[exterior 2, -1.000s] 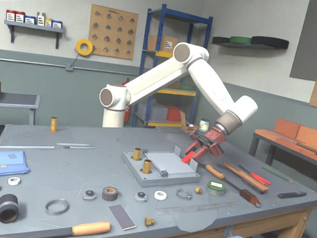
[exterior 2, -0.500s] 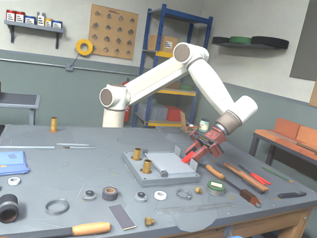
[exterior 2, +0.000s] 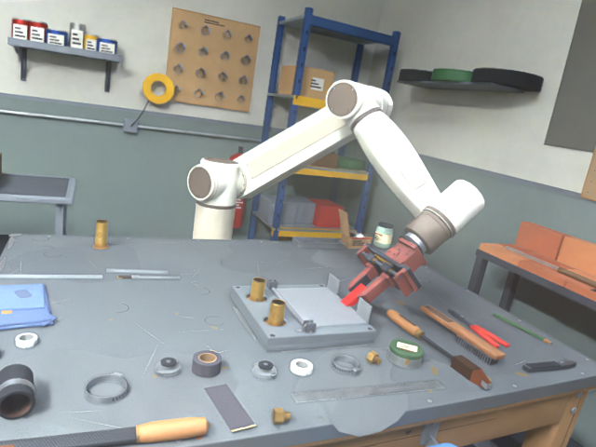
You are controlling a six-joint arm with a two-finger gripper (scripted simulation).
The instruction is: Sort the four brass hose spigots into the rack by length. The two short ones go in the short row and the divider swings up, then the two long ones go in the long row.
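Two short brass spigots stand upright in the left row of the grey rack at the middle of the bench. The rack's flat divider plate lies down over its right part. A bright red tab sticks out at the divider's right edge. My red gripper is tilted down to the left at that tab, with its fingers part-way closed around it and holding nothing. A longer brass spigot stands upright at the far left of the bench. A fourth spigot is out of view.
The rack's raised right-hand brackets stand just under the gripper. A wooden-handled tool, a wire brush and a red-handled tool lie to the right. Rings, tape rolls and small brass fittings lie along the front.
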